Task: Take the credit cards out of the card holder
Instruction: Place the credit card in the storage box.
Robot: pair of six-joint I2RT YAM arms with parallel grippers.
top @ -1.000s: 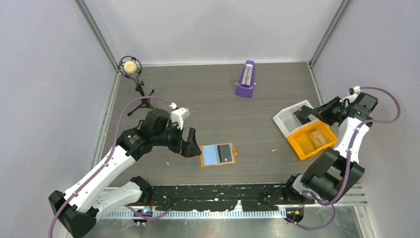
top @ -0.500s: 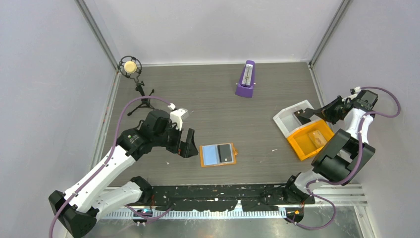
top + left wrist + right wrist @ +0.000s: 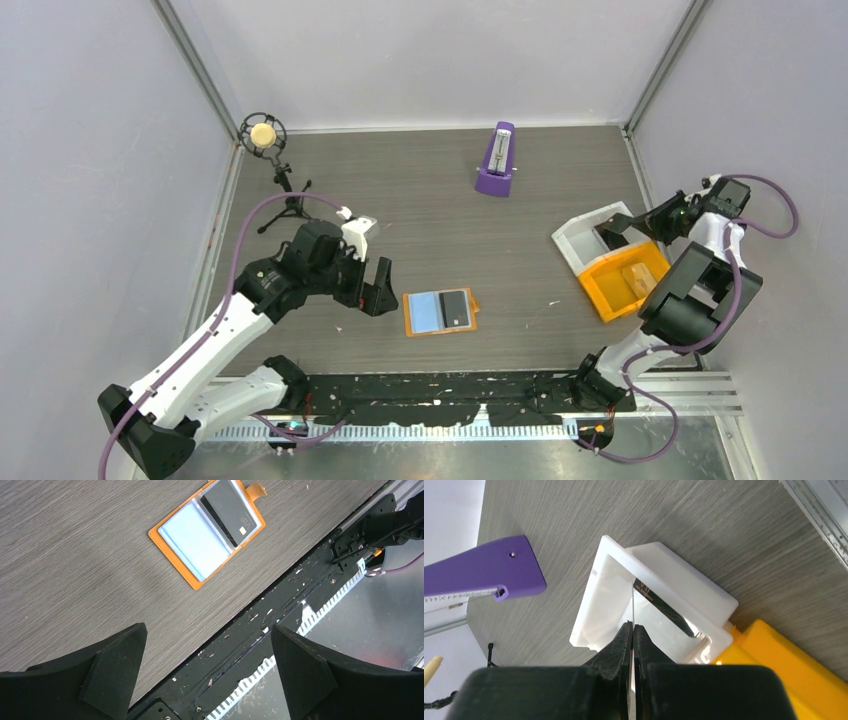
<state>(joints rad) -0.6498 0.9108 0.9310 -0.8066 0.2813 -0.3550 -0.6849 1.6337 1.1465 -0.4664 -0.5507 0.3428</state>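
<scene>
Top view: the orange card holder lies open at table centre. A white bin and an orange bin sit at three o'clock.

Left wrist view: the left gripper is spread wide and empty. The holder shows a light blue card and a black card marked "VIP".

Right wrist view: the right gripper pinches a thin card edge-on above the white bin. A second black card lies inside, its lettering unreadable.

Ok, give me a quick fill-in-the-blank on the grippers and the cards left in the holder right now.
1. The left gripper, near the card holder, is ___.
2. The right gripper, over the white bin, is ___.
3. In the card holder, the VIP card beside the light blue card is ___.
Missing words: open; shut; black.
</scene>
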